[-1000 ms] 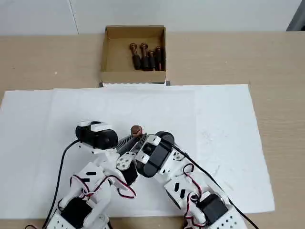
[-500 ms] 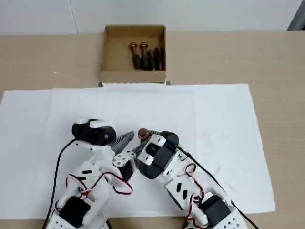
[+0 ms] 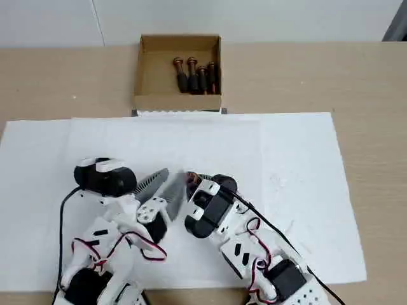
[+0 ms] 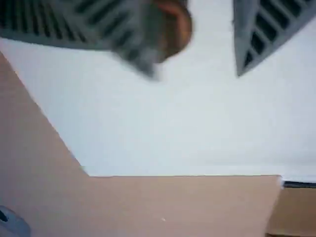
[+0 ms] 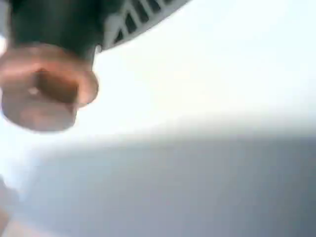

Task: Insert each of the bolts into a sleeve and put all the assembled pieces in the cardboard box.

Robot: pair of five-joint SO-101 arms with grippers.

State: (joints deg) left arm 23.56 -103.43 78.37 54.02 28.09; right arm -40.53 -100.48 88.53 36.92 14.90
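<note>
My right gripper [image 3: 191, 180] is shut on a copper bolt [image 3: 190, 178] that sits in a black sleeve, held over the white paper near the middle front. In the right wrist view the bolt's head [image 5: 47, 91] sticks out of the sleeve [image 5: 54, 22] beside a grey finger [image 5: 138, 17]. My left gripper [image 3: 175, 173] is open just left of it, its grey fingers [image 4: 266, 34] spread wide, with the bolt [image 4: 175, 24] close to one of them. The cardboard box [image 3: 147, 70] stands at the back and holds several sleeved bolts [image 3: 196, 75].
A large white paper sheet [image 3: 286, 165] covers the wooden table [image 3: 356, 76] in front of the box. Both arm bases crowd the front edge. The paper is bare to the left and right of the arms.
The left gripper has let go of the bolt, opened, and drawn back to the left. The right gripper keeps the sleeved bolt and has shifted slightly right.
</note>
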